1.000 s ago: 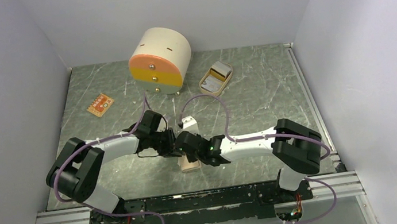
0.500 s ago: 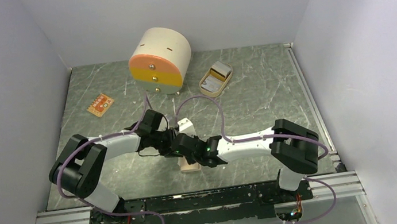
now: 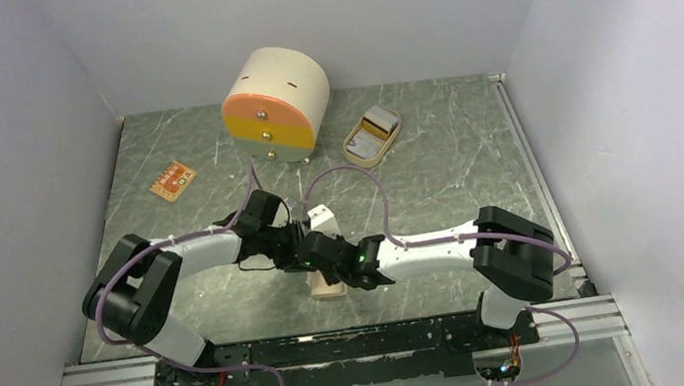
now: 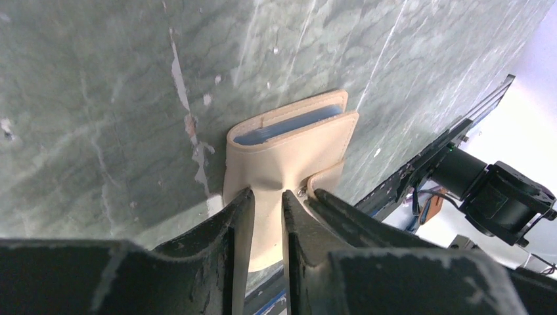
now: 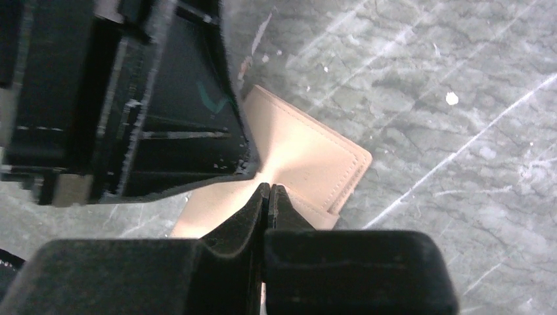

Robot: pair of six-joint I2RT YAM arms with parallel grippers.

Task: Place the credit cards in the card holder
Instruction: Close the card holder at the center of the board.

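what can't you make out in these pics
- top view: the card holder sits mostly under the right gripper
- left wrist view: how many credit cards are inside, only blue edges show
- top view: the oval tray contents, too small
- right wrist view: whether the right gripper pinches leather, its fingers hide that

- Grey-green marbled flat table (image 3: 474,166).
- Round cream drawer box with an orange-yellow front (image 3: 276,102), at the rear centre.
- Beige oval tray (image 3: 397,126), just right of the box.
- Small orange flat card (image 3: 172,181), rear left.
- Tan leather-like folding card holder (image 3: 328,286), near centre.
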